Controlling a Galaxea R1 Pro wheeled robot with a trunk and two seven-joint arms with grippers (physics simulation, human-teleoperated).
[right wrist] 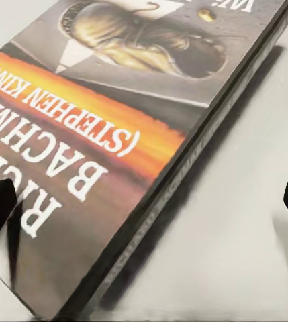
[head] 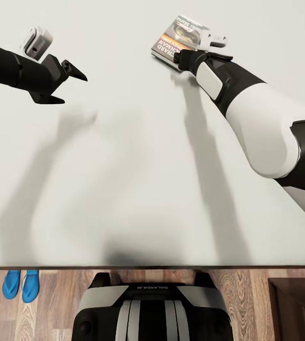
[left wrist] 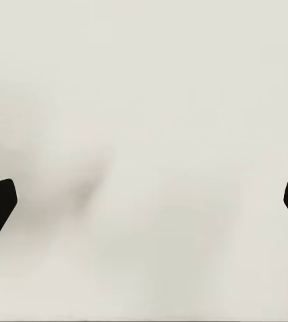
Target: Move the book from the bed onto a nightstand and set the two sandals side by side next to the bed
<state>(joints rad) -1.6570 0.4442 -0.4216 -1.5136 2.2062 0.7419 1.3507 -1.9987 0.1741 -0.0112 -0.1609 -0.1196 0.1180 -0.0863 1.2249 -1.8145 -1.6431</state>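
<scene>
right pincer (right wrist: 144,201) spread wide at book (head: 178,40), arm hiding its near corner; left pincer (head: 67,85) agape over bed (head: 138,156).

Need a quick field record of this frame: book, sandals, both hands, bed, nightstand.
book: flat on the mattress, far side, cover up
bed: white top spans the head view; dark frame edge nearest the robot
right hand: at the book's near edge, fingers open in the wrist view, not gripping yet
left hand: open, holding nothing, over bare mattress
sandals: both on the wood floor, side by side, close to the bed edge
nightstand: dark corner on the floor, top not visible
</scene>
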